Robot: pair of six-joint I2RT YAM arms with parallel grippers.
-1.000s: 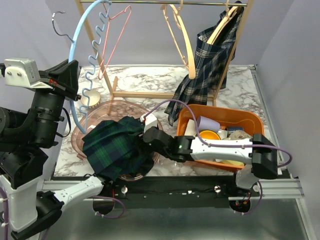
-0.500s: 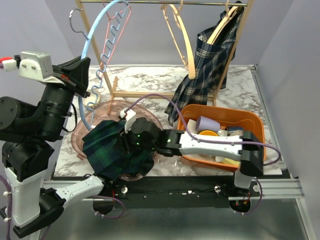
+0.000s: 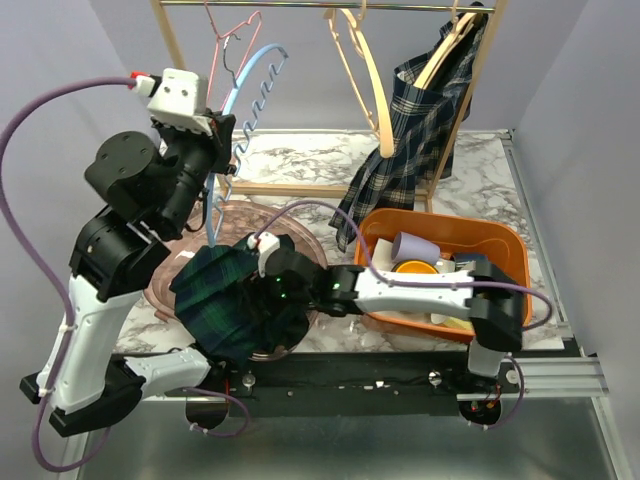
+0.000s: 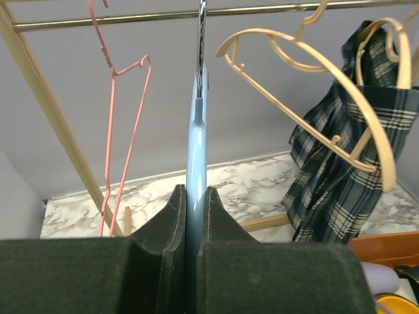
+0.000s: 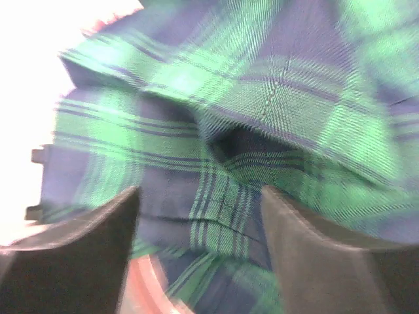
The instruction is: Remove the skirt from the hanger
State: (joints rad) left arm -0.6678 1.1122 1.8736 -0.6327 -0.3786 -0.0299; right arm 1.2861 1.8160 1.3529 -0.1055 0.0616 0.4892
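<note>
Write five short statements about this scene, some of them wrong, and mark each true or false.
1. The left hand is shut on the blue hanger. True.
2. The green plaid skirt hangs from the blue hanger. False: the skirt lies in the pink bowl and the hanger is bare.
3. The right hand is open, with the skirt right in front of it. True.
4. The orange bin is empty. False: it holds cups and other items.
5. No clothing hangs from the rail. False: a dark plaid garment hangs at its right end.
</note>
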